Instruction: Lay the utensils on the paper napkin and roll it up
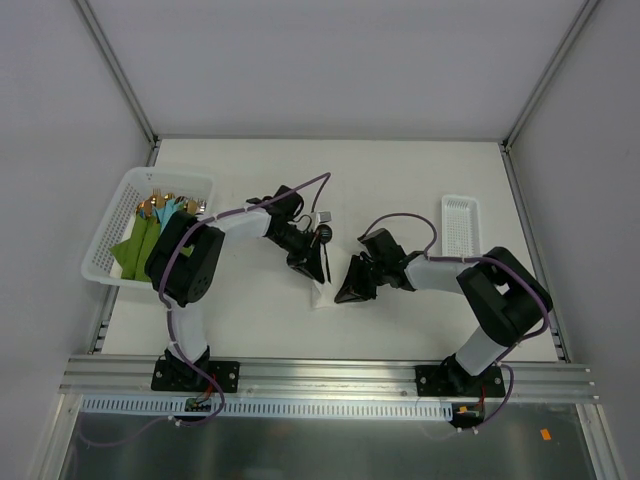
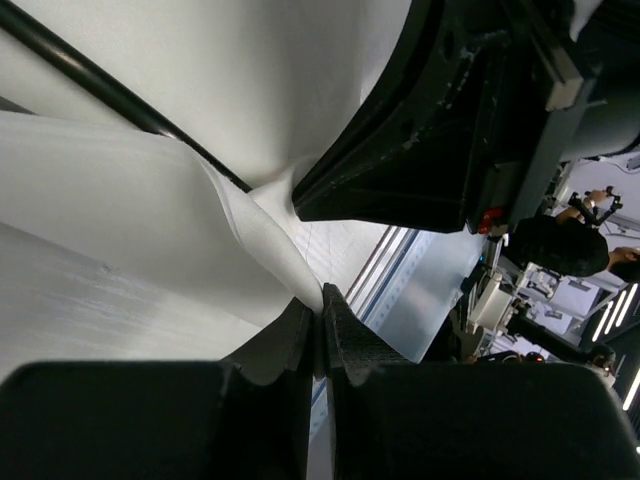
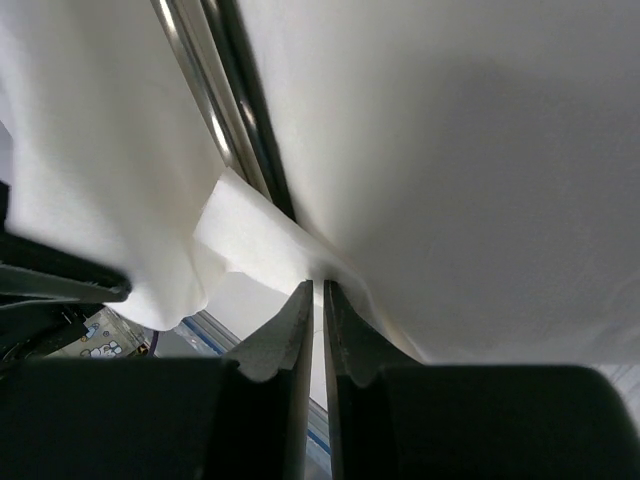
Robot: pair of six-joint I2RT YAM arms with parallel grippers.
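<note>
The paper napkin (image 1: 322, 296) lies mid-table, mostly hidden under both grippers. My left gripper (image 1: 316, 268) is shut, pinching a raised fold of the napkin (image 2: 120, 200) at its tips (image 2: 322, 300). A slim black utensil handle (image 2: 100, 85) runs under the lifted paper. My right gripper (image 1: 345, 290) faces the left one from the right. Its jaws (image 3: 319, 288) stand almost together on a folded napkin edge (image 3: 250, 240). Dark, shiny utensil handles (image 3: 215, 100) lie inside the napkin (image 3: 480, 150). I cannot tell spoon from fork.
A white basket (image 1: 105, 230) at the left holds green and teal cloths (image 1: 140, 240) with gold cutlery. A small white tray (image 1: 459, 225) stands at the right. The right gripper's body (image 2: 450, 130) looms close in the left wrist view.
</note>
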